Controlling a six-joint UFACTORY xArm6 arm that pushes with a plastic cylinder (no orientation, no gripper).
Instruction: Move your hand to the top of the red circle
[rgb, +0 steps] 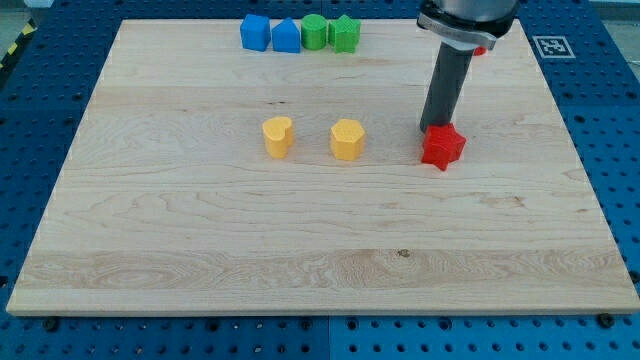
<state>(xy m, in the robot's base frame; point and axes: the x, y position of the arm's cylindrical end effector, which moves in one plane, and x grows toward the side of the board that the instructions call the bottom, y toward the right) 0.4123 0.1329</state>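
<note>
The rod's tip (430, 127) rests at the far-left edge of a red star block (443, 147), touching it. There are no fingers to spread or close (just a plain rod). The red circle (481, 48) sits farther back on the wooden board (300, 240), mostly hidden behind the arm

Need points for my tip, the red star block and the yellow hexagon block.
my tip (428, 128), camera view, the rod's very end.
red star block (443, 148), camera view, its top face.
yellow hexagon block (347, 139), camera view, its top face.
</note>
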